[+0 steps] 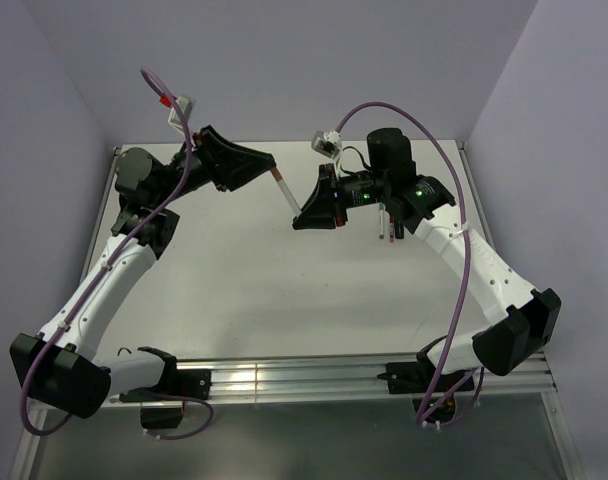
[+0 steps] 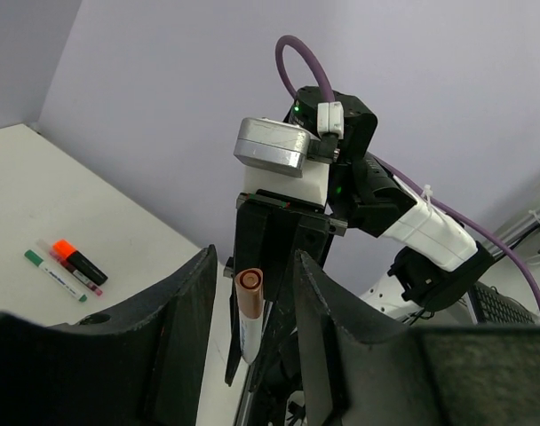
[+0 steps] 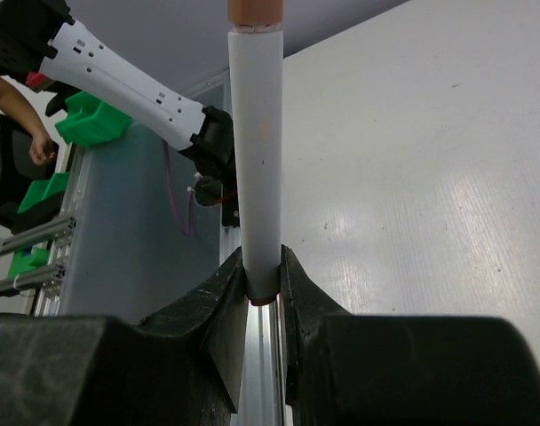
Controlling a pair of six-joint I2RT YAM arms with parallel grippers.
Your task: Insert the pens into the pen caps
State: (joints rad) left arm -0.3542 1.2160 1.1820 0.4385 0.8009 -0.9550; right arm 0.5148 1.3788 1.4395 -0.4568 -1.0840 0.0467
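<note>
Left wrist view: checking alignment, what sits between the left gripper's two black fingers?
The brownish-red plastic cap on a thin white pen, which the right gripper holds, sits in that gap; the left wrist view shows it.

Brownish-red cap (image 3: 255,11) cropped at top edge, white pen (image 3: 257,160) base hidden between right fingers (image 3: 221,306)

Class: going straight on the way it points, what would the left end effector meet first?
Probably the brownish-red cap on the white pen that the right end effector holds; depth is unclear.
</note>
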